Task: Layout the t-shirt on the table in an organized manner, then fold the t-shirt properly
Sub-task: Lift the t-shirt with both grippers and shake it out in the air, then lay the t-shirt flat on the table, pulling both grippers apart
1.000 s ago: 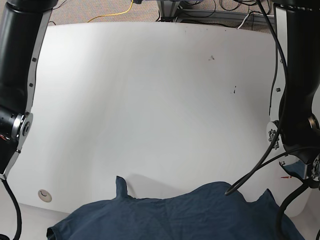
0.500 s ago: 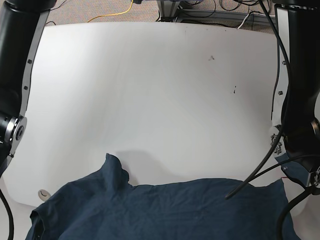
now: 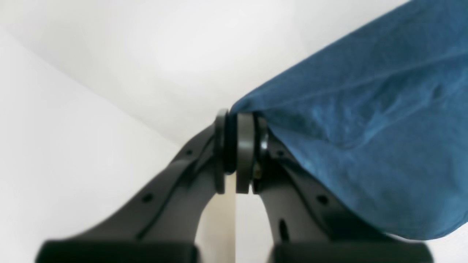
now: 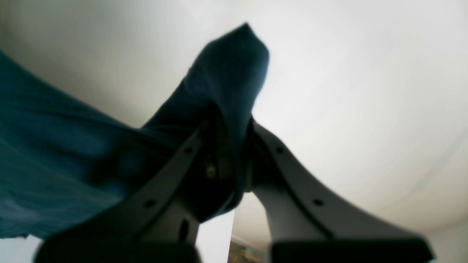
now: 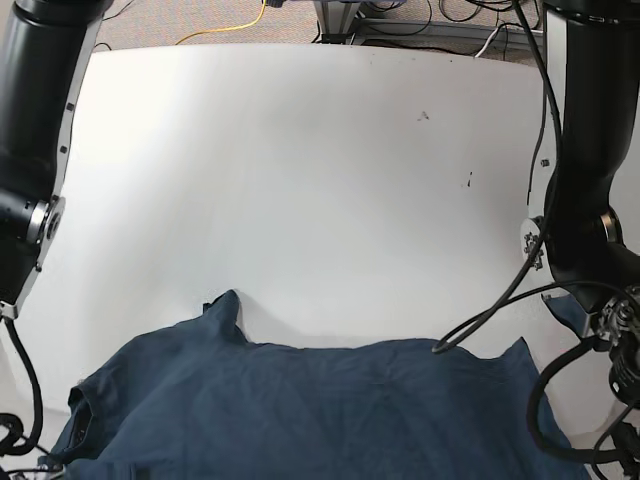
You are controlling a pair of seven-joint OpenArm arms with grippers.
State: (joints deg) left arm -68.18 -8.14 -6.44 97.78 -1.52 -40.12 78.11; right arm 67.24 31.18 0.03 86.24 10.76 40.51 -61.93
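Note:
The navy t-shirt [image 5: 320,410] lies wrinkled along the near edge of the white table [image 5: 300,180], with a small peak [image 5: 225,303] at its far left. In the left wrist view my left gripper [image 3: 236,122] is shut on a corner of the t-shirt [image 3: 365,128], which hangs off to the right above the table. In the right wrist view my right gripper [image 4: 230,126] is shut on a bunched fold of the t-shirt [image 4: 226,69], which drapes away to the left. In the base view both grippers are hidden behind their arms or lie out of frame.
My left arm [image 5: 590,200] stands at the table's right edge, with a black cable [image 5: 480,320] looping over the shirt's right part. My right arm [image 5: 30,150] stands at the left edge. Small dark specks [image 5: 423,116] mark the far table. Cables [image 5: 230,25] lie on the floor behind.
The t-shirt has moved farther onto the table and spread wider, and it now covers the grommet hole at the near left. Both arms have shifted with it.

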